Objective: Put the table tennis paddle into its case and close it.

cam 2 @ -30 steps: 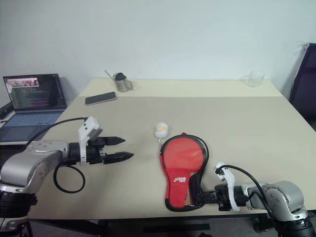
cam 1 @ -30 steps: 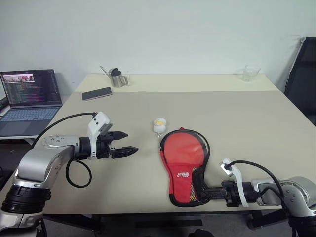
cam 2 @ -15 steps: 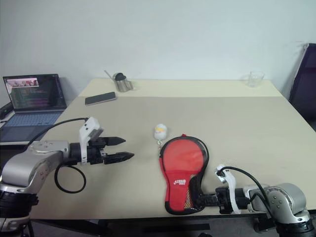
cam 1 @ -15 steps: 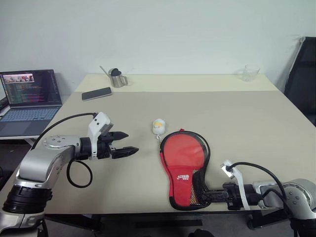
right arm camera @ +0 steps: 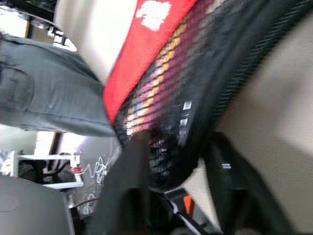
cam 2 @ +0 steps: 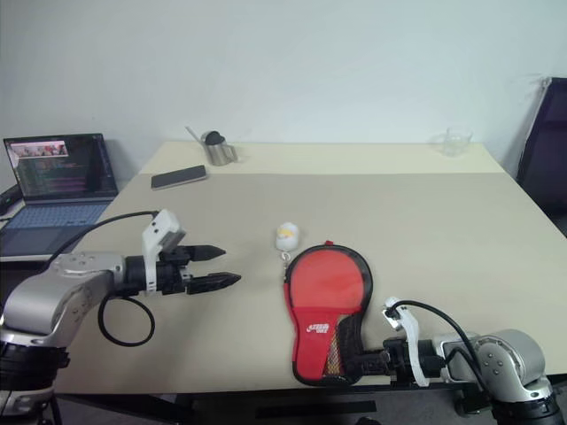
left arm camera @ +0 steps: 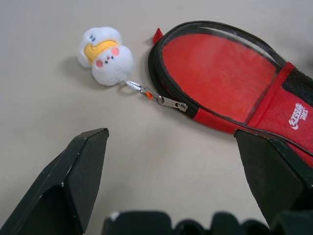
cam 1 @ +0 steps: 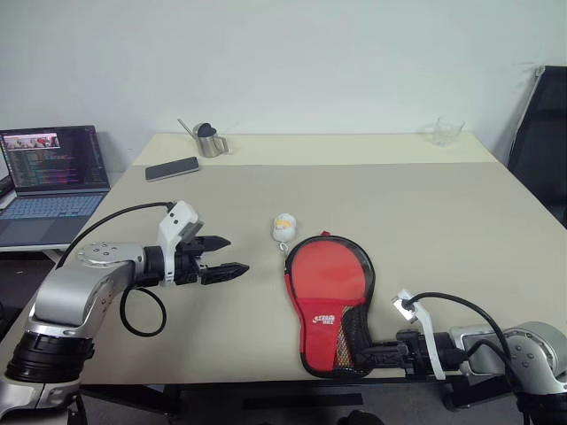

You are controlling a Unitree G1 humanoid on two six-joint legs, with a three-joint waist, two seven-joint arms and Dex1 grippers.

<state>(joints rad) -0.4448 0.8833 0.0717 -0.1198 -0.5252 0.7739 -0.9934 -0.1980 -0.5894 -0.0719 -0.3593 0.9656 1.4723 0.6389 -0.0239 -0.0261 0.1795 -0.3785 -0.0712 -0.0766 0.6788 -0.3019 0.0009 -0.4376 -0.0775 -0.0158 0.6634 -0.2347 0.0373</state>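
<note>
Right gripper [cam 1: 365,357] has gone from pinched shut on the handle end of the case [cam 1: 326,283] to jaws apart. It sits at the same spot by the near table [cam 1: 425,212] edge. Case has crept slightly toward that edge, otherwise unchanged. Left gripper [cam 1: 237,254] hasn't moved.

Status:
- Case lies flat near the front edge, red logo side up, round end away from the robot and handle end nearest it.
- No bare paddle anywhere on the table. Coloured stripes show through the mesh pocket in the right wrist view, so the paddle is most likely already inside. That step looks done.
- Zip pull [left arm camera: 166,102] sits on the left side of the round end, clipped to a small white plush charm [cam 1: 283,225] lying just beside the case.
- Can't tell whether the zip is run fully home or there's still open track. Closure unconfirmed.

Tools:
- Right jaws straddle the narrow end of the case. Bare table shows between one of the fingers [right arm camera: 234,196] and the fabric, so it reads as released, not gripping.
- Left jaws are wide open and empty, hovering above the table to the left of the case, aimed toward the pull and charm.

Left to do, as a judgement: if the zip isn't closed, take the pull with the left and run it round while the right steadies the handle end. Otherwise the task is essentially finished.
</note>
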